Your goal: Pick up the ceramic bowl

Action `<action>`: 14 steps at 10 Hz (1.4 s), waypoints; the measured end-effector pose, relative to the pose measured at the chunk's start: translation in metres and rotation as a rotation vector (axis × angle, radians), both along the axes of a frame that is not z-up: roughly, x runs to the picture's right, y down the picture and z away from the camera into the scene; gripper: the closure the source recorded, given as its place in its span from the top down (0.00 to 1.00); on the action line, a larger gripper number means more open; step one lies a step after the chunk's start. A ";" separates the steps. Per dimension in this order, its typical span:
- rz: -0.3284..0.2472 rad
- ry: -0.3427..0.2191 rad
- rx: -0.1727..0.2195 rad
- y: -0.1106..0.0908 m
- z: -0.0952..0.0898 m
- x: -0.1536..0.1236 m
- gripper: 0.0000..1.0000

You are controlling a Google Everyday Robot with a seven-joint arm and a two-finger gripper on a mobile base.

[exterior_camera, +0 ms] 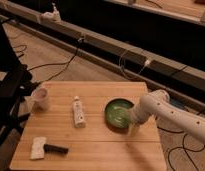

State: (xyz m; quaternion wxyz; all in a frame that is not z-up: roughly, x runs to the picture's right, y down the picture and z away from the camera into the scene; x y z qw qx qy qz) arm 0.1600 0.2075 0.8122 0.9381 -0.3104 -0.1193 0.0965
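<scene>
A long low ledge (111, 46) runs diagonally across the floor behind everything, with black cables (58, 64) looping over the carpet in front of it and a small white bottle-like item (54, 11) standing on its far left end. In front of it stands the wooden desk (96, 152), a pale butcher-block top seen from above. A dark frame (8, 97) stands against the desk's left edge; what it is cannot be told. The robot's white arm (168, 111) reaches in from the right, bending over the desk's right edge toward the middle. The ceramic bowl (116, 112), glossy green with a darker rim, sits upright on the right half of the desk, near the right edge and well apart from the other items. The tool (130, 121) is low at the bowl's right rim, at or just over its edge; whether it is spread, pressed together or pinching the rim cannot be told. A pale mug (41, 98) stands upright near the desk's left edge. A white tube (78, 112) lies flat between mug and bowl, its cap pointing toward the far edge. Near the front left corner lies a small white-headed brush (40, 148) with a black handle, pointing right.
</scene>
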 end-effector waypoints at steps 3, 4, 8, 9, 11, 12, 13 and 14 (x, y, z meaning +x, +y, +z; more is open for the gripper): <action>0.010 0.001 -0.047 0.008 0.012 -0.010 0.52; 0.019 0.002 -0.048 0.006 0.013 -0.011 0.42; 0.047 -0.004 -0.004 -0.018 -0.001 -0.013 0.03; 0.059 0.000 0.024 -0.030 -0.008 -0.012 0.00; 0.102 -0.012 0.111 -0.063 -0.034 -0.015 0.00; 0.114 -0.030 0.143 -0.075 -0.045 -0.018 0.00; 0.128 -0.052 0.175 -0.086 -0.058 -0.022 0.00; 0.141 -0.069 0.199 -0.092 -0.068 -0.022 0.00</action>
